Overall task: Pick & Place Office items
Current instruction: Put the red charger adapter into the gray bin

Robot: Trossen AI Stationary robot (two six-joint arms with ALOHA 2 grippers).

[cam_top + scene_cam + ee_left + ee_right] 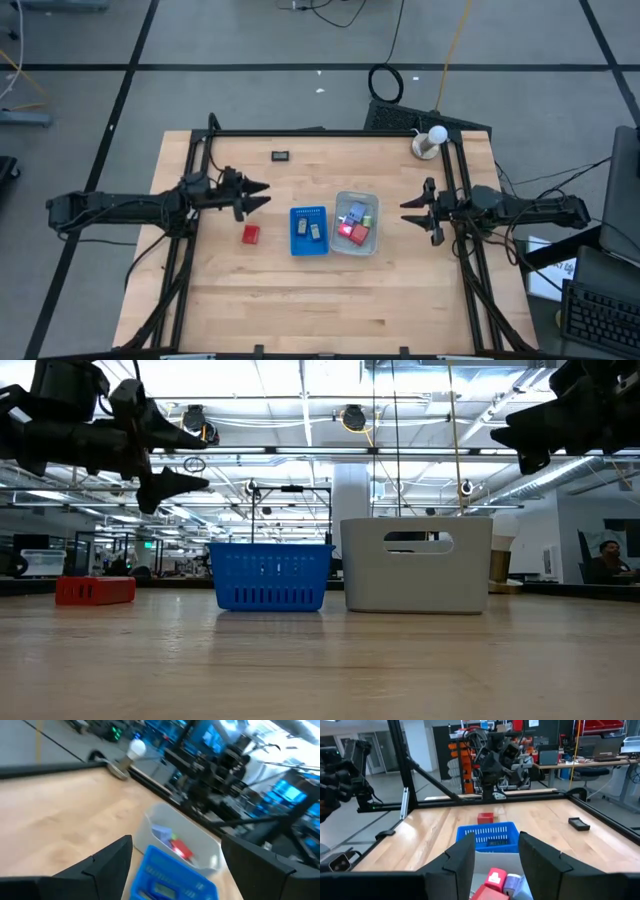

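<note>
Two office items lie outside the trays: a red block (250,234) just below the left gripper (256,194), and a black rectangle (281,155) near the table's far edge. The rest sit in the blue tray (309,230) and clear tray (356,222). Both grippers hover spread and empty, the right gripper (410,211) beside the clear tray. Likely next: the left arm descends onto the red block.

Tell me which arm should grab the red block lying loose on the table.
Probably the left. Its tool hangs open above the table, near the red block, with nothing between them. The right tool, also open, sits beyond the clear tray and blue tray, so it would have to cross both.
</note>
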